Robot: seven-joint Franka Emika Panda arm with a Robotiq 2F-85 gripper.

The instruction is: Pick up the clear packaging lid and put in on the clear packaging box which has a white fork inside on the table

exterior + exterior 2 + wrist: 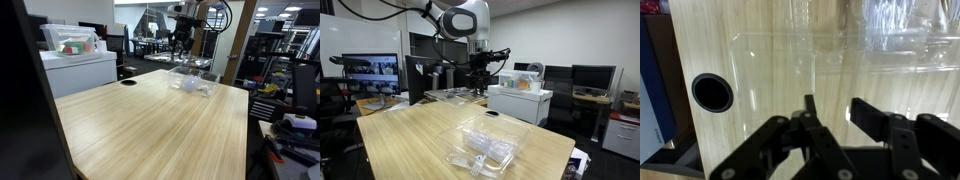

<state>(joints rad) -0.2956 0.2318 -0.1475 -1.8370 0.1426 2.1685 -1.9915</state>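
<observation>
One see-through plastic piece is lying on the large light wood-grain table with the dark edge, toward the end where the arm is working. We are reading the wide, shallow, clear rectangular packaging lid as the faint ridged outline held above the wood in the middle of the wrist view. It is showing between the small round black hole in the tabletop and the deeper, glossy, crinkly clear packaging box, which is glinting at the upper right. The lid is held up, while the box is resting on the table. In an exterior view the small white plastic fork is showing only as a pale blur through the box walls.

The black Robotiq gripper is hanging well above the table, over the end where the plastic is lying, and it is holding the lid. Its jaws are standing drawn in, clenched on the lid.

Beyond the table edge nearest the hole, a white cabinet is carrying a clear storage bin with coloured contents.
</observation>
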